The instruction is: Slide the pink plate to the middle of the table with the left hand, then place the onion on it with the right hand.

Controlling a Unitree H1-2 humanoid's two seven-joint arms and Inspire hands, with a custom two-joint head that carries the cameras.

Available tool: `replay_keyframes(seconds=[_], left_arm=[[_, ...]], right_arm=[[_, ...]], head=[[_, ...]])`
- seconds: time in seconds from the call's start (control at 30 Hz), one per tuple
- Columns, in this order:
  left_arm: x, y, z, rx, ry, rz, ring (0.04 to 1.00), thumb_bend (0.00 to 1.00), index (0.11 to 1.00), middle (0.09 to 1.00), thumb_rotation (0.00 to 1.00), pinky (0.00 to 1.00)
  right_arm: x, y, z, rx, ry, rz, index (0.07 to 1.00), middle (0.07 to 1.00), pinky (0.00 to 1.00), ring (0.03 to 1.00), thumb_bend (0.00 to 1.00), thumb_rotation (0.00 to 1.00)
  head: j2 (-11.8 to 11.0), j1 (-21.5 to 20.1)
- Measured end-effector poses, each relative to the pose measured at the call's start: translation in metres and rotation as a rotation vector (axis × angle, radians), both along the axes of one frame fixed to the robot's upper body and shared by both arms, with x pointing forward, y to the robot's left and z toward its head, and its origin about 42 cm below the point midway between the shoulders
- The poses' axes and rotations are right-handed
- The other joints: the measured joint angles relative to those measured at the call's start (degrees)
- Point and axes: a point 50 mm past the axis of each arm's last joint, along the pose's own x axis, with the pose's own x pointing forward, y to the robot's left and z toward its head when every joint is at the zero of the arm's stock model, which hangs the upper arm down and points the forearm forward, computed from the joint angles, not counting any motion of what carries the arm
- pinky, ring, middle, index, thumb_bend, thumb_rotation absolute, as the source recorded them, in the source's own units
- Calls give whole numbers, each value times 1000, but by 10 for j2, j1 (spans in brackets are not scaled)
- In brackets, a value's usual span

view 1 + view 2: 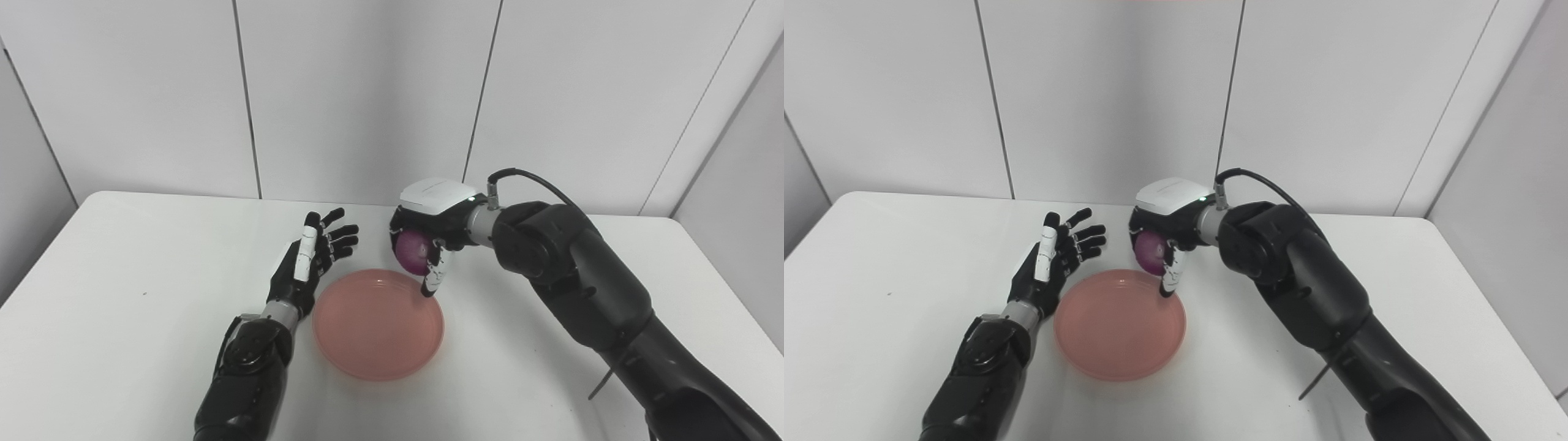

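Note:
A pink plate (373,331) lies on the white table (122,294), near its middle; it also shows in the right eye view (1118,331). My right hand (429,229) is shut on a purple onion (411,252) and holds it just above the plate's far right rim. My left hand (312,257) is open, fingers spread, just left of the plate's far edge and apart from it. In the right eye view the onion (1150,254) sits under the right hand (1170,223), and the left hand (1053,257) is open beside the plate.
The table's back edge meets white wall panels (367,92). A black cable (533,177) loops from my right wrist. Bare table surface lies to the left and right of the plate.

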Motion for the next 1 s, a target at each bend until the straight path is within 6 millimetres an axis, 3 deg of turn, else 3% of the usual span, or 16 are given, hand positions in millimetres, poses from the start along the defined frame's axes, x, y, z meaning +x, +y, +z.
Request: replay_keyframes(seconds=[0.07, 0.1, 0.2, 0.37, 0.43, 0.57, 0.63, 0.77, 1.0], left_arm=[[0, -1, 0, -2, 1, 1, 778, 834, 849, 761, 1000, 815], [0, -1, 0, -2, 1, 1, 779, 835, 846, 762, 1000, 814], [0, -1, 0, -2, 0, 1, 782, 831, 846, 764, 1000, 819], [0, -3, 0, -5, 2, 1, 772, 827, 837, 754, 1000, 808], [0, -3, 0, -6, 2, 1, 776, 823, 838, 757, 1000, 812], [0, -4, 0, -7, 2, -1, 777, 826, 839, 757, 1000, 813], [0, -5, 0, -8, 2, -1, 771, 841, 838, 752, 1000, 808], [-1, -5, 0, -9, 1, -1, 771, 841, 840, 752, 1000, 802], [-1, -5, 0, -9, 1, 0, 780, 822, 847, 763, 1000, 803]], right_arm=[[-1, 3, 0, 6, -9, 15, 490, 476, 256, 325, 531, 6], [-2, 4, 1, 11, -17, 22, 491, 591, 337, 428, 527, 85], [-9, 7, 2, 21, -47, 57, 492, 732, 454, 558, 523, 129], [-19, 14, -10, 39, -61, 106, 494, 597, 397, 485, 522, 137], [-21, 16, -16, 36, -56, 110, 494, 608, 441, 526, 523, 139], [-24, 23, -24, 14, -60, 126, 491, 587, 413, 506, 521, 131], [-22, 24, -25, 16, -75, 134, 482, 521, 388, 482, 527, 27], [-21, 23, -36, 23, -90, 160, 475, 516, 413, 526, 527, 3], [-20, 18, -53, 18, -80, 184, 477, 510, 427, 519, 529, 5]], head=[[1, 4], [1, 6], [1, 9], [1, 12], [2, 14], [4, 18], [4, 18], [4, 16], [5, 16]])
